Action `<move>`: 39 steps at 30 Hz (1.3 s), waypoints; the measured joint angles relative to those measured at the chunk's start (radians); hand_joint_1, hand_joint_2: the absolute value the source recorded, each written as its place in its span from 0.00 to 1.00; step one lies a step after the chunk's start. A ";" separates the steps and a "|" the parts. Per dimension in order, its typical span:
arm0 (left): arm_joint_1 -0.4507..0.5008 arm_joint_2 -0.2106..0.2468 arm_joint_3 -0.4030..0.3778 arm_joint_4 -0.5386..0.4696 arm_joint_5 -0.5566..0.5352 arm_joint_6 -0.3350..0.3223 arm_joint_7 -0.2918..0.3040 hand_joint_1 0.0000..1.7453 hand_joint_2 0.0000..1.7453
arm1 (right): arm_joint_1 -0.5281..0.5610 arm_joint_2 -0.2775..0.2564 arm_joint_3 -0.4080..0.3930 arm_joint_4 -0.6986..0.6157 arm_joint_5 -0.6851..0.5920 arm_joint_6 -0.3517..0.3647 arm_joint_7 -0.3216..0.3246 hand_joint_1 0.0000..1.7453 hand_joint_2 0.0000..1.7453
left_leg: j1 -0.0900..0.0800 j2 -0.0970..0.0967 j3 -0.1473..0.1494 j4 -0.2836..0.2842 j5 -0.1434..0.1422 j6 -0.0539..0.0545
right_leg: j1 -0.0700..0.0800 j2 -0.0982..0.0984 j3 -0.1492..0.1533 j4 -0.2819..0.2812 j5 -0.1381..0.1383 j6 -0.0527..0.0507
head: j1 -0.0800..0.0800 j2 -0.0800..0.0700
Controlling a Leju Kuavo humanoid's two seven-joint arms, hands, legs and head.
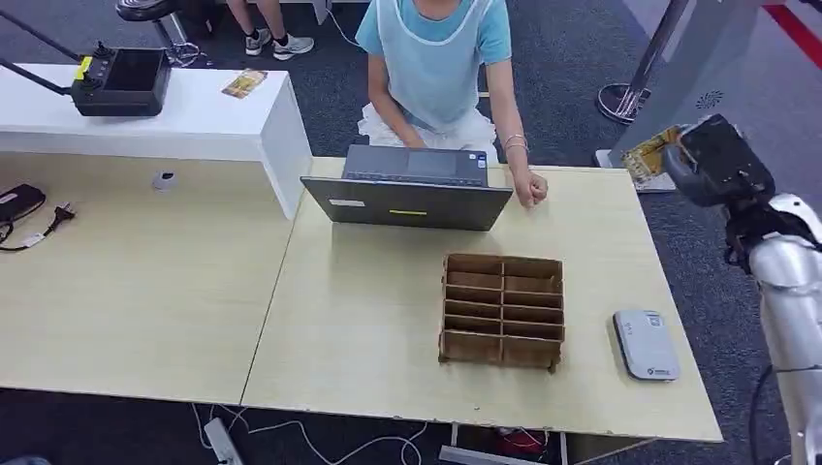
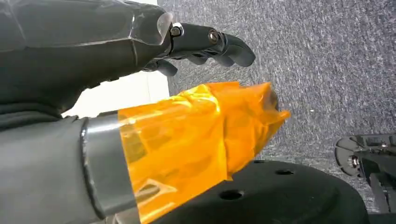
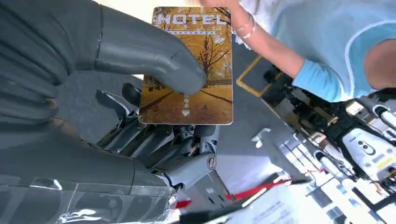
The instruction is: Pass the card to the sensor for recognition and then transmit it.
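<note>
Card [image 3: 187,65] pinched under thumb against fingers of right hand [image 1: 715,160], held high off the table's far right edge, well apart from sensor [image 1: 646,344] lying near the front right corner. Step looks like card handover: next move needs a raised reach onward, out beyond the table's far edge. Left hand [image 2: 140,46] holds nothing, fingers loosely extended.
</note>
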 joint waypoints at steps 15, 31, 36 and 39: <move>-0.002 0.000 -0.013 0.000 -0.016 -0.014 0.000 0.00 0.00 | -0.268 0.110 0.170 0.163 0.258 -0.098 0.054 1.00 1.00 | 0.000 -0.001 0.000 0.000 0.000 0.000 | 0.000 0.000 0.000 0.000 0.000 0.000 | 0.000 0.000; -0.003 0.000 -0.035 0.000 -0.027 -0.015 0.000 0.00 0.00 | -0.417 0.240 0.224 0.309 0.422 -0.158 0.105 1.00 1.00 | 0.000 -0.001 -0.001 0.000 0.001 -0.001 | 0.000 0.000 -0.001 0.000 0.000 0.000 | 0.000 0.000; -0.003 0.000 -0.038 0.000 -0.032 -0.018 0.000 0.00 0.00 | -0.448 0.267 0.267 0.350 0.516 -0.168 0.107 1.00 1.00 | 0.000 0.000 -0.001 0.000 0.001 -0.001 | 0.000 0.000 -0.001 0.000 0.000 0.000 | 0.000 0.000; -0.003 0.000 -0.041 0.000 -0.032 -0.022 0.000 0.00 0.00 | -0.475 0.285 0.294 0.384 0.550 -0.163 0.093 1.00 1.00 | 0.000 0.000 -0.001 0.000 0.001 -0.001 | 0.000 0.000 -0.001 0.000 0.000 0.000 | 0.000 0.000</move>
